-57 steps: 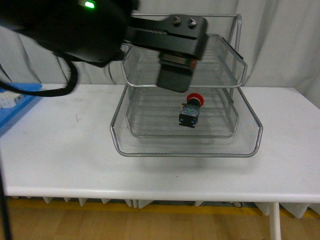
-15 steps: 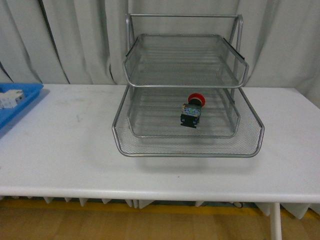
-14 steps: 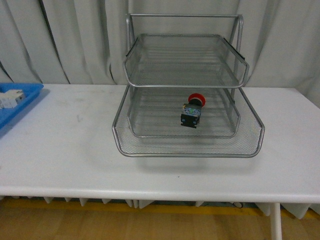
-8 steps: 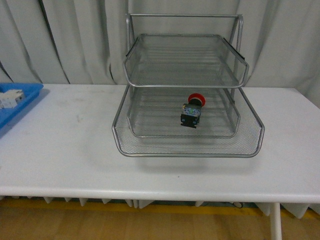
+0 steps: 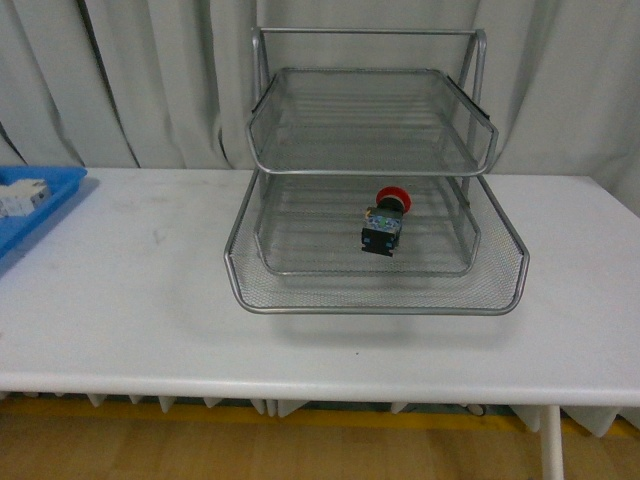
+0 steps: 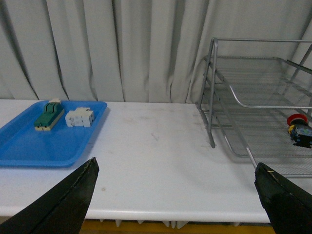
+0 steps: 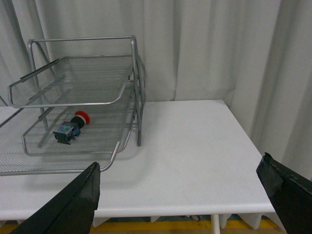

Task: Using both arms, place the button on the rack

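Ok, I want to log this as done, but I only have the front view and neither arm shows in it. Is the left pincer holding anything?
Observer: No. The left wrist view shows the left pincer open, with only bare table between its fingertips.
Operator: And the right one?
Observer: The right pincer is open and empty too, apart from the button lying in the rack.
Operator: My view cuts off the blue tray. What's on it?
Observer: A green-and-cream knife switch lies beside the white breaker on the blue tray.
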Controlling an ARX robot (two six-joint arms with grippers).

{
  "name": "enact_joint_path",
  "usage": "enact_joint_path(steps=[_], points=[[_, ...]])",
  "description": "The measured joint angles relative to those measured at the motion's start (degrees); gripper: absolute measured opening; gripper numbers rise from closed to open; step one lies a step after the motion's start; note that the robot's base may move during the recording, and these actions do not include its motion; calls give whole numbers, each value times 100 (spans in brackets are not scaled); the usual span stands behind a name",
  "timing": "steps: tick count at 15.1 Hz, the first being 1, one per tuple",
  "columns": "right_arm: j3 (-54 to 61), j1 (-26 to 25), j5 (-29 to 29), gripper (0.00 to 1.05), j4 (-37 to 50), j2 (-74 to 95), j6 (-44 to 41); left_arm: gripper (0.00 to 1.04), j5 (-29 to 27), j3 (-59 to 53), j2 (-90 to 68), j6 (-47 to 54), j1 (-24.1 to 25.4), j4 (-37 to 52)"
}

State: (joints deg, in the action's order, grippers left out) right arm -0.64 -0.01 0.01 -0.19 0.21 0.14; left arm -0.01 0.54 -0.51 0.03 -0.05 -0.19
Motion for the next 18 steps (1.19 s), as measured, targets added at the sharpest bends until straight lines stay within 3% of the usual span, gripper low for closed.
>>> enact_joint_path(steps=[2,4,6,8,10,13,18], points=[[-280,-118,-151,98,-540,614,341,98,0,0,0,0,0,-2],[-839,-334,-302,98,855,1937,538,98,0,0,0,-2,0,-2],[-1486,-11,-278,98,2107,3405,673,98,0,0,0,0,0,0],[-2039,254,-232,98,2699,4575,844,98,0,0,0,0,0,0],[-3436,756,-105,98,2474,6719,1207,98,0,0,0,0,0,0],[-5320,1495,173,95,1327,8994,1355,98,0,0,0,0,0,0],[-6260,2424,424,34,-63,10056,1685,98,2,0,0,0,0,0]])
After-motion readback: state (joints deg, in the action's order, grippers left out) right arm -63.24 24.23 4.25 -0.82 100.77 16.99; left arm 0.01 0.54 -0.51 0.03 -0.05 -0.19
